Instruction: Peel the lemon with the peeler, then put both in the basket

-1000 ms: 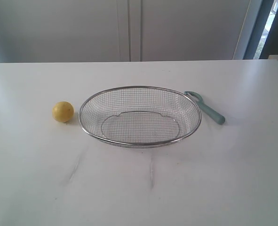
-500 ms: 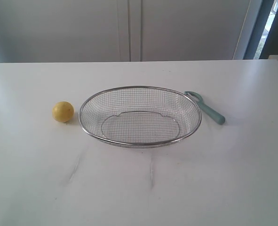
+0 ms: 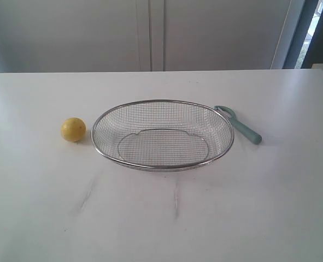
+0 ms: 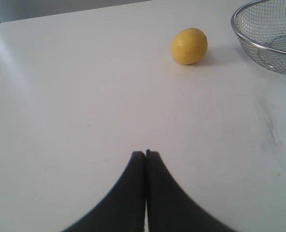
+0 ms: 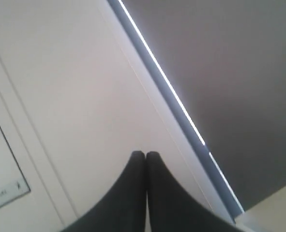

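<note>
Exterior view | one lemon (image 3: 73, 129) | one peeler (image 3: 239, 124) | one basket (image 3: 161, 101)

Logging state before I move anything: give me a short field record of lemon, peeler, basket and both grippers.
basket: middle of the white table, holds nothing
lemon: on table, left of basket, apart from it, looks unpeeled
peeler: on table, right of basket, blade head near its rim
left gripper: shut, holding nothing, lemon ahead
right gripper: shut, holding nothing, facing away from table
</note>
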Available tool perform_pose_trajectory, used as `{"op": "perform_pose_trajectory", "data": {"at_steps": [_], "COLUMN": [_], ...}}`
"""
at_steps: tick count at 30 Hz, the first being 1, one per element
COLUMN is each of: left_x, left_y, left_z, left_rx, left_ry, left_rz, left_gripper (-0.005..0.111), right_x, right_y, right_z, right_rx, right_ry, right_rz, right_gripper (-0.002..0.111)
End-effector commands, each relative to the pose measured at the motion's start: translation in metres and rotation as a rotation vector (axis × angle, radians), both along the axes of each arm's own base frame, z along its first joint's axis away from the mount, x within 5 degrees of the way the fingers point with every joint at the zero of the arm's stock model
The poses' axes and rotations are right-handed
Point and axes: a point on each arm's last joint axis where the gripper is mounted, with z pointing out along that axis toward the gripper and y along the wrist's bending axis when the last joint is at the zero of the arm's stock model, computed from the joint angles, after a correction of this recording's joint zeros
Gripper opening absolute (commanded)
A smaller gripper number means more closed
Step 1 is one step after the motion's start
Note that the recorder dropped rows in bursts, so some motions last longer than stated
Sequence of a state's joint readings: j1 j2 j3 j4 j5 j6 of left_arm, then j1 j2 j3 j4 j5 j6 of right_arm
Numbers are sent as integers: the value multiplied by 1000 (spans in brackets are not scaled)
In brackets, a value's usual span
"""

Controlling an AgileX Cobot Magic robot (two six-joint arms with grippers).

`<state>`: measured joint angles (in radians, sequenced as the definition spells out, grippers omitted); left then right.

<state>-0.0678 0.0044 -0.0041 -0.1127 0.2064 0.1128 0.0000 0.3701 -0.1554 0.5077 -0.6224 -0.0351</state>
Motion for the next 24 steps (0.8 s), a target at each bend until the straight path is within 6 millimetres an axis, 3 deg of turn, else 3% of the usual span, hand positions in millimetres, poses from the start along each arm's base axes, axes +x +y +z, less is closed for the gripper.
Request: {"op": "perform_pose_trajectory", "data": {"at_steps": [1,7,15,24], "left_x": [0,0,0,0], "left_y": [0,0,0,0], "left_z": [-1,-1,-1,-1], "left_rx": [-9,-9,-9,-9], "left_ry": [4,4,4,4], "left_rz": [-5,-5,-5,-5], "left_gripper": [0,0,0,0], "right_x": [36,96,166,212], "right_y": [10,21,36,36], "right_z": [15,25,16,15], "right_rx": [-127,-280,-364,-449], "right_ry": [212,563,1019,1163], "right_rz": [72,187,439,488], "right_gripper": [0,0,0,0]}}
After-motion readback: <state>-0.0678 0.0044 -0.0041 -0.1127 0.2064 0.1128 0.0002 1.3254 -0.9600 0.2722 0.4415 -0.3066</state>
